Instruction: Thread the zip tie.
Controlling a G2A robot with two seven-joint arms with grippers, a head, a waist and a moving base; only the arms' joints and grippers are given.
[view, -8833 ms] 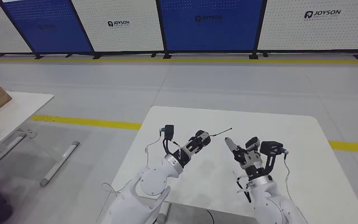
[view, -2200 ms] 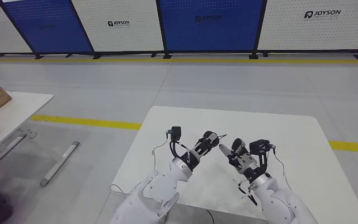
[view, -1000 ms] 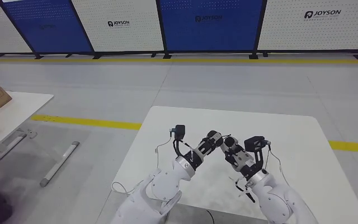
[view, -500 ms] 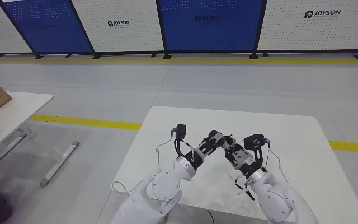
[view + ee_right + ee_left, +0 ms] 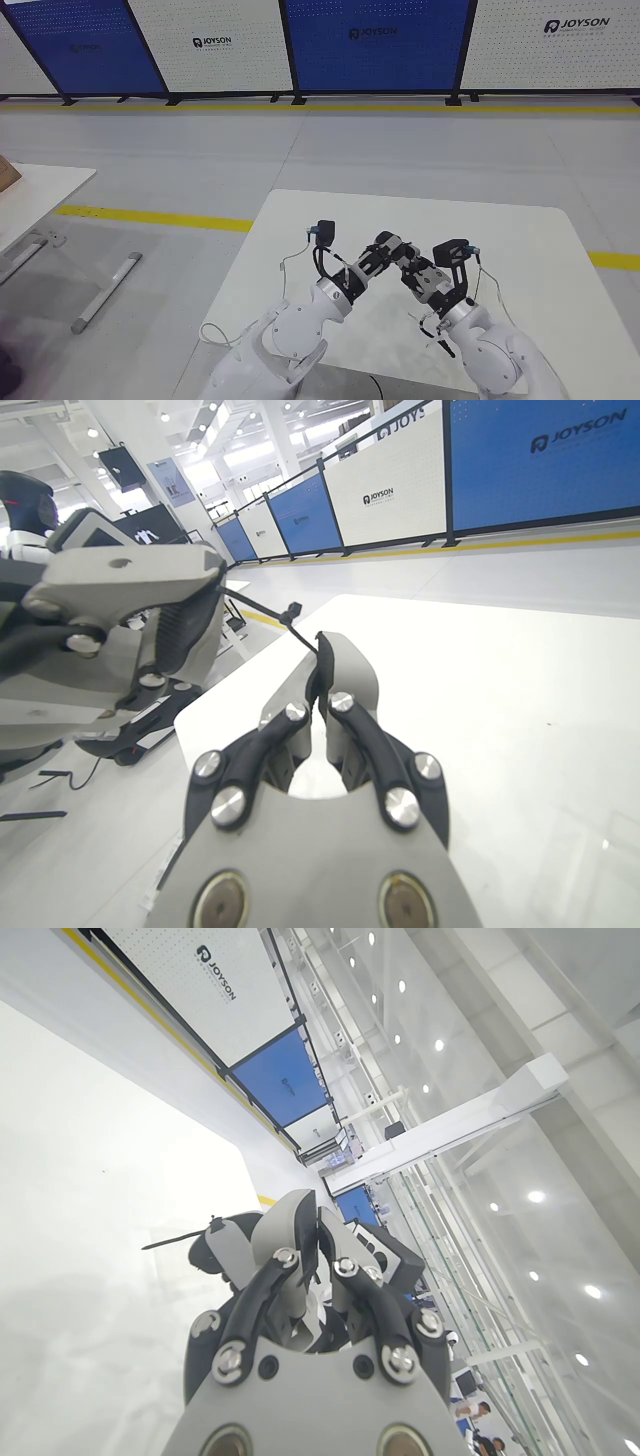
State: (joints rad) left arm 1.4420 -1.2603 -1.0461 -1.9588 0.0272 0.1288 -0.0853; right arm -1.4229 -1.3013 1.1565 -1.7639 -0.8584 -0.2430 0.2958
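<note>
A thin black zip tie (image 5: 280,612) hangs in the air between my two grippers, above the white table (image 5: 510,230). My right gripper (image 5: 320,646) is shut on one end of the strap. The small square head (image 5: 292,609) sits just beyond its tips. The strap runs on into my left gripper (image 5: 218,586), which is shut on it too. In the left wrist view the left gripper (image 5: 318,1222) pinches the strap, and a free tail (image 5: 170,1242) sticks out past the right gripper's fingers (image 5: 225,1248). From above, the left gripper (image 5: 386,243) and the right gripper (image 5: 408,262) meet tip to tip.
The table's near-left corner (image 5: 265,300) and left edge lie close under the left arm. Bare tabletop stretches to the right and far side. A second white table (image 5: 40,190) stands far left across the floor. Blue and white partitions (image 5: 380,45) line the back.
The two grippers have closed the gap between them, the right one moving left toward the left one, until their tips now meet at the zip tie.
</note>
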